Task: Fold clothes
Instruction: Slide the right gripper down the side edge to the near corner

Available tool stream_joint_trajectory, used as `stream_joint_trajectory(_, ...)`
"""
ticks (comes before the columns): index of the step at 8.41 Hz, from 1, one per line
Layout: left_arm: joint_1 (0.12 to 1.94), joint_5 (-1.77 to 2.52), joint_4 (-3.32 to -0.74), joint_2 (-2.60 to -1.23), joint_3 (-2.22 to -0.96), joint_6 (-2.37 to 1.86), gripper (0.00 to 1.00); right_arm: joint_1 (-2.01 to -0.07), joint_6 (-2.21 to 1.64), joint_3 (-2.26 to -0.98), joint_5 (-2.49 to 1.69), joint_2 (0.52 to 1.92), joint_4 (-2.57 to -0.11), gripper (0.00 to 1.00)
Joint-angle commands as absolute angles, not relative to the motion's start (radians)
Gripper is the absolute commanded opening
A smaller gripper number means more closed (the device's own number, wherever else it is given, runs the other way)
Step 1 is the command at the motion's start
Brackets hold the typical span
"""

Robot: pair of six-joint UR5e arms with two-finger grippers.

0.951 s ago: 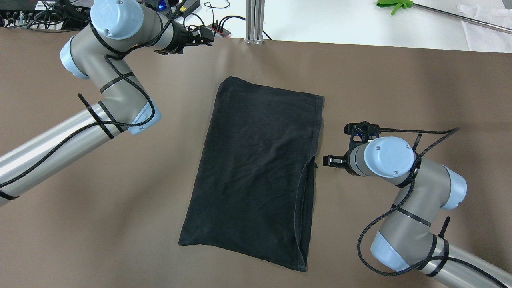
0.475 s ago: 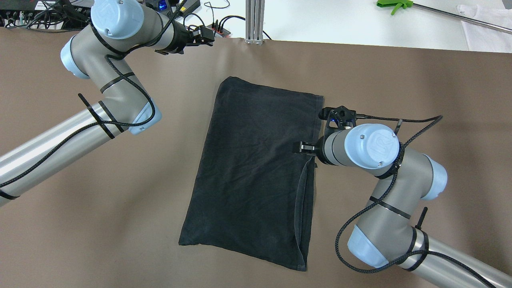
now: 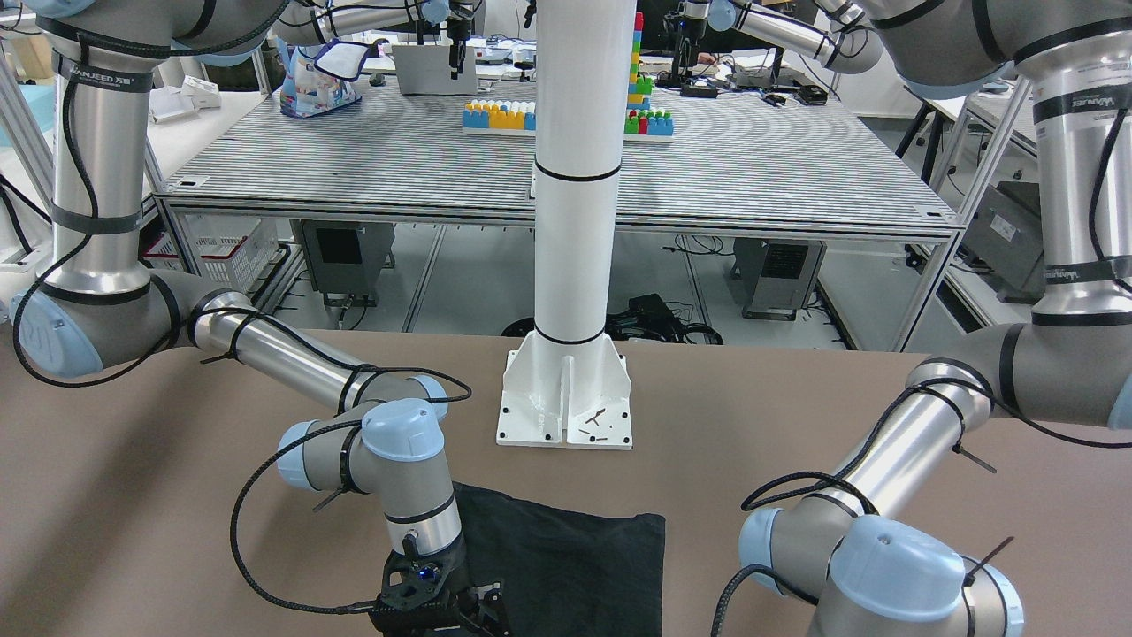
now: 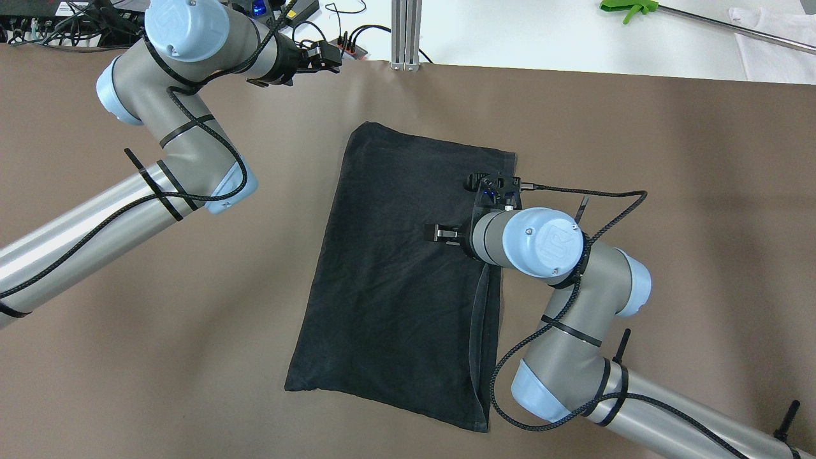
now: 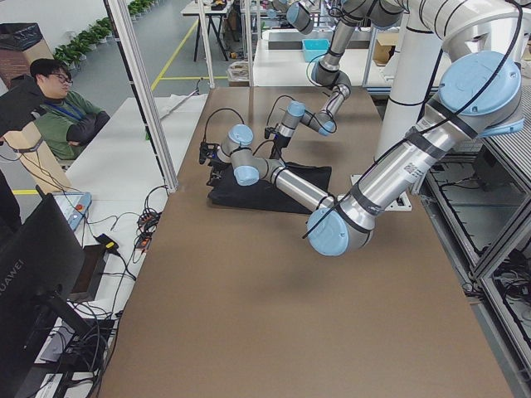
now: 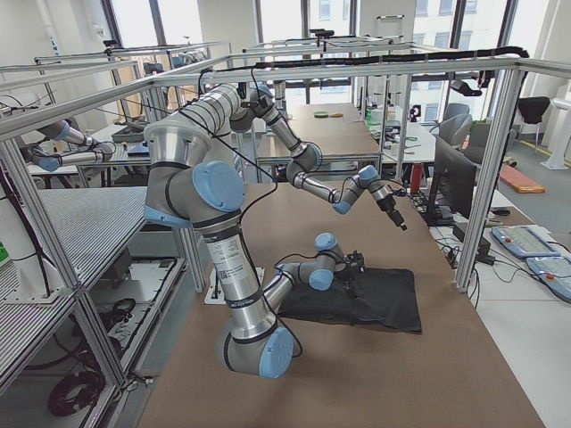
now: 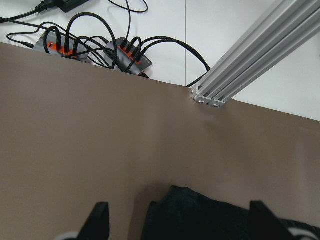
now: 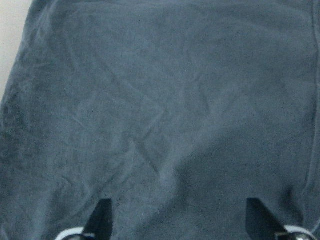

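Garment [image 4: 395,287] flat beneath right gripper [image 4: 436,234]; jaws apart

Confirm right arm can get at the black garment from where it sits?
Likely yes. The right tool hangs open over the garment with nothing between them, and the left arm is well clear of it.

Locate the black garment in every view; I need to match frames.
Front-facing: garment bottom centre.
Overhead: garment mid-frame.
Exterior left: garment centre, under the arms.
Exterior right: garment lower centre-right.
Left wrist: garment at bottom edge.
Right wrist: garment fills frame.
Landmark in most views: right gripper over it.
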State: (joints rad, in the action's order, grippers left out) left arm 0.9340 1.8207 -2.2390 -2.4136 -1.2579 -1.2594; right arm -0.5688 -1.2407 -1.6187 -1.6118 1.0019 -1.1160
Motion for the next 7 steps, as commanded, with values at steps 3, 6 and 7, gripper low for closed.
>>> stream_joint_trajectory(3,0.936,1.821,-2.238,-2.413,-1.258,-1.258,1.00,-0.511,-1.243,-1.586,-1.568,1.037,-1.111,0.94)
stream_joint_trajectory(6,0.936,1.821,-2.238,-2.413,-1.258,-1.256,1.00,-0.511,-1.246,-1.632,-1.572,1.113,-1.109,0.94)
stream_joint_trajectory(7,0.937,1.822,-2.240,-2.413,-1.259,-1.256,1.00,-0.511,-1.238,-1.667,-1.575,1.158,-1.111,0.94)
